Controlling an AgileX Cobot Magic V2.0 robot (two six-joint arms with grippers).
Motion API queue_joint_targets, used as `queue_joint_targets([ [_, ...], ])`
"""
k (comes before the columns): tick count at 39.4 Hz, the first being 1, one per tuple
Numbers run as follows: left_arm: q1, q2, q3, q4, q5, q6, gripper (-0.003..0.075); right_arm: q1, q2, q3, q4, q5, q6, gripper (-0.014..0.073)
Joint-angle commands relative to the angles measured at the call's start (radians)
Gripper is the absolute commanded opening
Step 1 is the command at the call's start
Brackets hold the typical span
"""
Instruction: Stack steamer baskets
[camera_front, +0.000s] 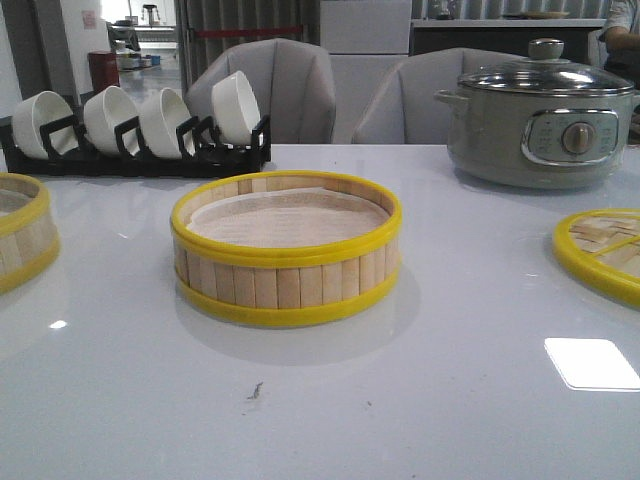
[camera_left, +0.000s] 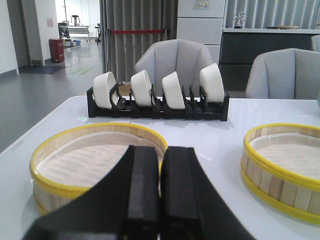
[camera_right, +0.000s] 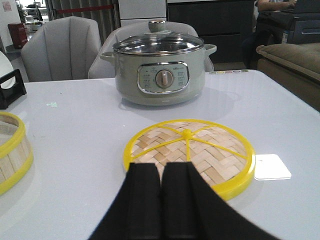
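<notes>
One steamer basket (camera_front: 287, 248) stands in the middle of the white table; it also shows in the left wrist view (camera_left: 282, 167) and at the edge of the right wrist view (camera_right: 12, 150). The second steamer basket (camera_front: 22, 230) sits at the table's left edge and shows on the left of the left wrist view (camera_left: 92, 162). My left gripper (camera_left: 162, 152) is shut and empty, just short of that basket's near rim. My right gripper (camera_right: 161, 167) is shut and empty, just short of the flat woven lid (camera_right: 192, 152). Neither gripper shows in the front view.
The woven yellow-rimmed lid (camera_front: 605, 250) lies at the right edge. A grey electric pot (camera_front: 540, 115) with a glass lid stands at the back right. A black rack with white bowls (camera_front: 140, 130) stands at the back left. Grey chairs stand behind the table.
</notes>
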Motion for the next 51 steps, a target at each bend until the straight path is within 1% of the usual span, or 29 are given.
queue_joint_targets([
  [1, 0.002, -0.015, 0.000, 0.031, -0.073, -0.001, 0.0086, -0.004, -0.020, -0.015, -0.013, -0.091, -0.002, 0.0056],
  [3, 0.002, -0.015, 0.000, 0.051, -0.071, -0.001, 0.0086, -0.004, -0.020, -0.015, -0.013, -0.091, -0.002, 0.0056],
  [5, 0.002, -0.015, 0.000, 0.025, -0.071, -0.001, 0.0086, -0.004, -0.020, -0.015, -0.013, -0.091, -0.002, 0.0056],
  [9, 0.002, -0.002, -0.020, 0.023, -0.066, -0.001, 0.0086, -0.004, -0.020, -0.015, -0.013, -0.091, -0.002, 0.0056],
  [14, -0.037, 0.079, -0.156, 0.017, 0.047, -0.001, 0.0086, -0.004, -0.020, -0.015, -0.013, -0.090, -0.002, 0.0056],
  [20, -0.145, 0.299, -0.435, 0.108, 0.215, -0.001, 0.0086, -0.004, -0.020, -0.015, -0.013, -0.090, -0.002, 0.0056],
  [23, -0.194, 0.436, -0.618, 0.147, 0.311, -0.001, 0.0086, -0.004, -0.020, -0.015, -0.013, -0.090, -0.002, 0.0056],
  [28, -0.211, 0.659, -0.890, 0.174, 0.489, -0.001, 0.0086, -0.004, -0.020, -0.015, -0.013, -0.090, -0.002, 0.0056],
  [30, -0.209, 0.746, -0.994, 0.174, 0.538, -0.001, 0.0086, -0.004, -0.020, -0.015, -0.013, -0.090, -0.002, 0.0056],
  [34, -0.207, 0.880, -1.139, 0.174, 0.607, -0.001, 0.0086, -0.004, -0.020, -0.015, -0.013, -0.090, -0.002, 0.0056],
  [38, -0.207, 0.966, -1.214, 0.174, 0.637, -0.001, 0.0086, -0.004, -0.020, -0.015, -0.013, -0.090, -0.002, 0.0056],
  [40, -0.207, 0.989, -1.225, 0.174, 0.639, -0.001, 0.0086, -0.004, -0.020, -0.015, -0.013, -0.090, -0.002, 0.0056],
  [51, -0.207, 1.025, -1.224, 0.175, 0.642, -0.001, 0.0086, -0.004, -0.020, -0.015, -0.013, -0.090, -0.002, 0.0056],
])
